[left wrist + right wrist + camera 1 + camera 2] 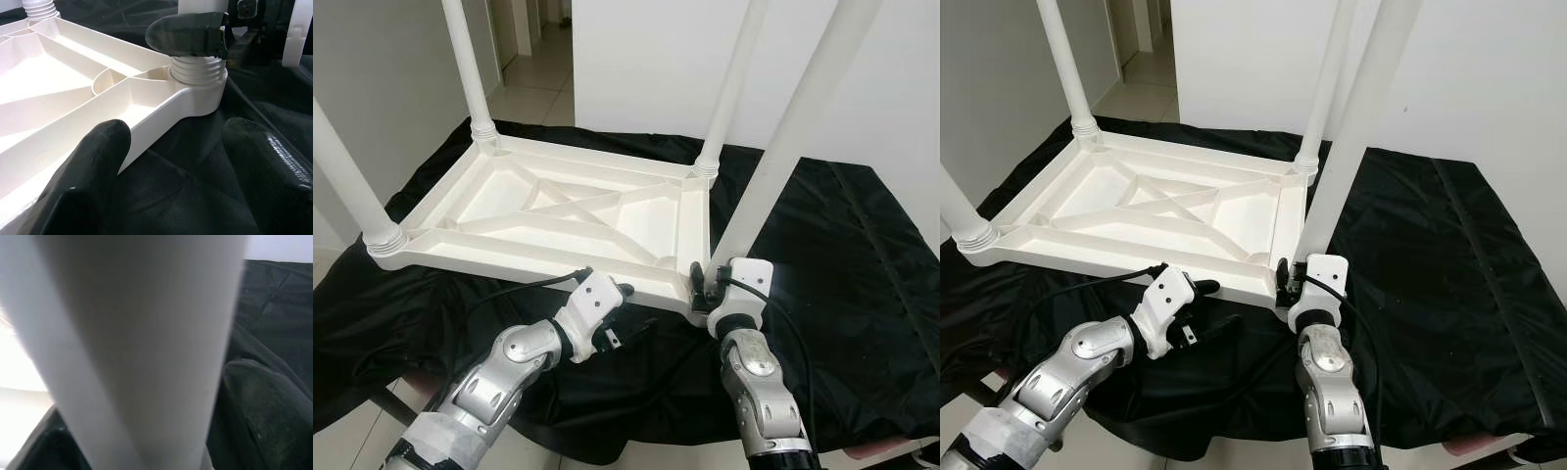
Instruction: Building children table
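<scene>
A white plastic children's table lies upside down on a black cloth, with its legs pointing up. My right gripper is shut on the near right leg, low down by its threaded base. In the right wrist view that leg sits between the fingers. My left gripper is open just in front of the table's near rim, a little left of that corner, and holds nothing.
Three more legs stand at the far left, far right and near left corners. A white wall rises behind, with a tiled doorway at the back left. The cloth's front edge hangs over tiled floor.
</scene>
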Robot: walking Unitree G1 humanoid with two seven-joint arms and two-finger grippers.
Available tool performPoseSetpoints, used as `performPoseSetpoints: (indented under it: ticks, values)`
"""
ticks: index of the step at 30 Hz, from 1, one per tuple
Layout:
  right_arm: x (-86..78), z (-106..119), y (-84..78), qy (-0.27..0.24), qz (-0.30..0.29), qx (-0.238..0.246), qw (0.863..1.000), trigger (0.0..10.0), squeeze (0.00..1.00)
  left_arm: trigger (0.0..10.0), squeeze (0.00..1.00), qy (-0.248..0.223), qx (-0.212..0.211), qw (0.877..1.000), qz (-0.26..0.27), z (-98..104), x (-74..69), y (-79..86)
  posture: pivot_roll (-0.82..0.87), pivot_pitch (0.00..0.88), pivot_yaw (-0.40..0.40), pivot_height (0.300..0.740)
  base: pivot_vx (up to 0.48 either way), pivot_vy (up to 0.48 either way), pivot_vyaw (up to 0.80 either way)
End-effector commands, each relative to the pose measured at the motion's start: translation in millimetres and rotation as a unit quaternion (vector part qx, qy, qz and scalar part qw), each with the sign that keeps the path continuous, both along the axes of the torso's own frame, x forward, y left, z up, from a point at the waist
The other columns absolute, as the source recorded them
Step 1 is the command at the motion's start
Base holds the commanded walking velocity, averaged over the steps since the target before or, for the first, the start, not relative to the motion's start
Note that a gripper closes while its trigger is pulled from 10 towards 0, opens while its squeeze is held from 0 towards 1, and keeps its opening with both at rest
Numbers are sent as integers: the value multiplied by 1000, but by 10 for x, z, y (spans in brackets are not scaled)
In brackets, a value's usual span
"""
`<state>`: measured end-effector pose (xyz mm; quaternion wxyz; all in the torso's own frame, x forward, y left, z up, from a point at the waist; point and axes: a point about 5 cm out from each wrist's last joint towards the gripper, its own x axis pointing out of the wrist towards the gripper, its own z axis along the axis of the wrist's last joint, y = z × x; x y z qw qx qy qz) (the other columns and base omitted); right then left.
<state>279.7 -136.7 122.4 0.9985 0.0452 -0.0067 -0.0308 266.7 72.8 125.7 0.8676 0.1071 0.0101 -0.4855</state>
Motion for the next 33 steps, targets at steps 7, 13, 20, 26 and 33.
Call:
performPoseSetpoints:
  ticks: [7,13,20,26,33]
  values:
    - [29,-63,-18,17,91,6,996,10000,0,10000,0,10,-1,999,-48,23,-42,-48,-9,0,-48,740,0,0,0]
    - [54,-35,-45,-10,203,-50,978,10000,0,10000,0,11,-29,998,-46,131,-11,-70,-5,0,-42,740,0,0,0]
    - [184,75,-179,-29,259,-96,961,10000,0,10000,0,11,-25,998,-53,144,-18,-74,-14,0,-24,740,0,0,0]
    - [286,85,-218,-15,314,-116,942,2941,0,10000,0,10,-22,998,-55,147,-28,-91,-9,0,-32,740,0,0,0]
    - [252,-36,-254,11,347,-112,931,0,0,10000,0,13,-28,998,-46,147,-61,-91,11,0,-49,740,0,0,0]
